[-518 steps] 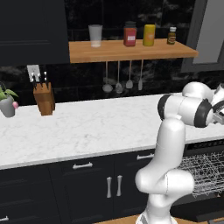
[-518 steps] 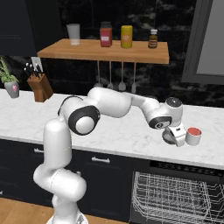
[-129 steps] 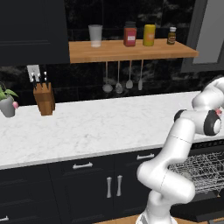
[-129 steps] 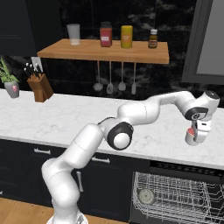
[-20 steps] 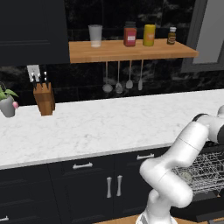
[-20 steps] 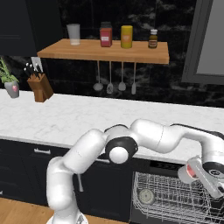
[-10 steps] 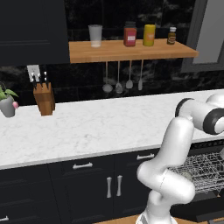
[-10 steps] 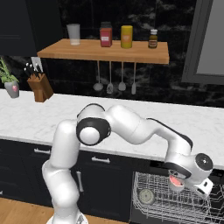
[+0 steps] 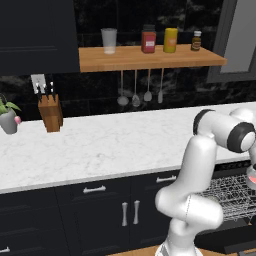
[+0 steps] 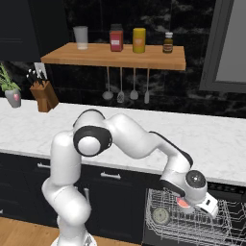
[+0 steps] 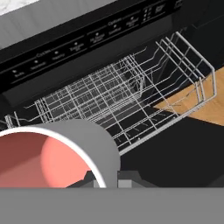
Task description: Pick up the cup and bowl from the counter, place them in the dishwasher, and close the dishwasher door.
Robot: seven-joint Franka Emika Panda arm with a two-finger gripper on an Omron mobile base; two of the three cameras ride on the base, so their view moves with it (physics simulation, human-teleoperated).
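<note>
White arm bent low to its right, tool [image 10: 188, 205] clamped shut.

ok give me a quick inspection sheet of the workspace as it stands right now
surface: white marble counter, bare across its middle
job's things: cup with red inside held over the pulled-out wire rack of the dishwasher; a round item sits in the rack, too small to name
clutter: knife block and potted plant at the counter's left end
gripper: gripper shut on the cup, low over the rack
cables: nothing seen
surroundings: wooden shelf with glass tumbler, red jar, yellow jar and small dark bottle; utensils hang below
</note>
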